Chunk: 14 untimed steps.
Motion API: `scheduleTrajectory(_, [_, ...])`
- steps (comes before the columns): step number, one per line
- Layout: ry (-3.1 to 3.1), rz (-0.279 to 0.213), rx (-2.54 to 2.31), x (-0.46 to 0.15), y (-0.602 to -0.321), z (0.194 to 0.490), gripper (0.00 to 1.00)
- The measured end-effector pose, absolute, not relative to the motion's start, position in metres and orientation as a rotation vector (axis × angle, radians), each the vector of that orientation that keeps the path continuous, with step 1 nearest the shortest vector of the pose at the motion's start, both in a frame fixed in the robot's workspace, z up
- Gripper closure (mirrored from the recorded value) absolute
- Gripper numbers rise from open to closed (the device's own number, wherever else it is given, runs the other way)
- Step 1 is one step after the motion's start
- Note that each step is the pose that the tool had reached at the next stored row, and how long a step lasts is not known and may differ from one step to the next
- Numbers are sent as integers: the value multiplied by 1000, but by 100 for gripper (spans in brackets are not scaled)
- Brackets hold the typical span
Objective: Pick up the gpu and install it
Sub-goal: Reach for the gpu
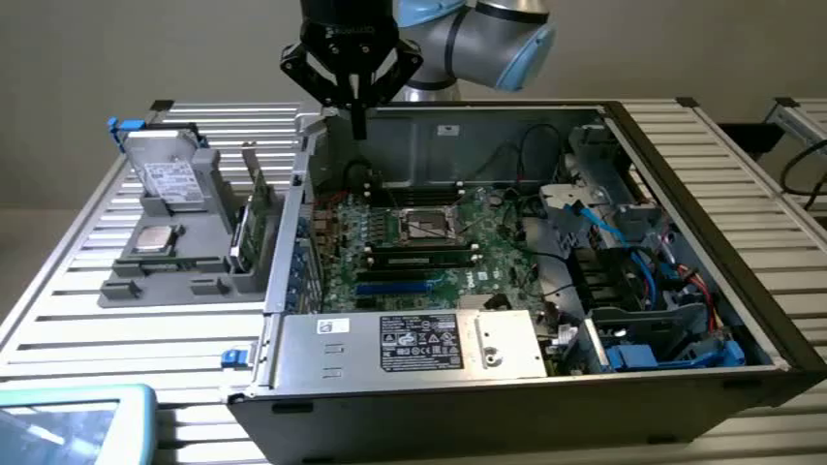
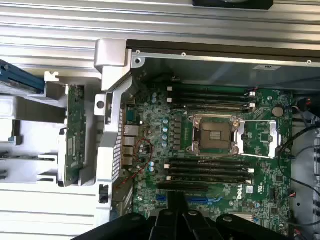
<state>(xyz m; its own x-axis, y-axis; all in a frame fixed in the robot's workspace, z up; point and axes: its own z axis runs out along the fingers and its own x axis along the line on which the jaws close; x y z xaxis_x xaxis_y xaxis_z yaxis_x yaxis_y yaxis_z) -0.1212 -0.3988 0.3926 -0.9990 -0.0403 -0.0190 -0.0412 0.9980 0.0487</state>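
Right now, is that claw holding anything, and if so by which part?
Nothing is held. The gripper is shut and empty, hanging above the open computer case.

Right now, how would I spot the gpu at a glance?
Find the open computer case; a grey parts tray sits beside it on the exterior view's left. The gpu stands on edge in the tray's slot nearest the case, a green board, unlike the white-labelled silver hard drive.
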Motion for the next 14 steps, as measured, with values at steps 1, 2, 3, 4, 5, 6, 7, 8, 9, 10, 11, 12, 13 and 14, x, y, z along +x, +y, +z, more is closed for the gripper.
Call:
scheduleTrajectory(1, [3122, 77, -64, -121, -399, 393, 89])
scheduleTrajectory(2, [3122, 77, -65, -121, -399, 393, 89])
scheduleTrajectory(3, [3122, 77, -66, -121, -399, 393, 89])
scheduleTrajectory(4, [3122, 77, -66, -121, -399, 393, 89])
scheduleTrajectory(5, [3122, 77, -66, -121, -399, 393, 89])
scheduleTrajectory(6, [3122, 77, -67, -121, -399, 393, 89])
scheduleTrajectory(7, [3122, 77, -67, -121, -399, 393, 89])
scheduleTrajectory(8, [3122, 77, -67, -121, -399, 393, 89])
scheduleTrajectory(9, [3122, 77, -67, -121, -399, 393, 89])
scheduleTrajectory(10, [3122, 77, -68, -121, -399, 393, 89])
scheduleTrajectory(11, [3122, 77, -68, -121, -399, 393, 89])
scheduleTrajectory(12, [3122, 77, -68, -121, -399, 393, 89])
scheduleTrajectory(13, [3122, 77, -69, -121, -399, 393, 89])
scheduleTrajectory(14, [3122, 77, -70, -122, -399, 393, 89])
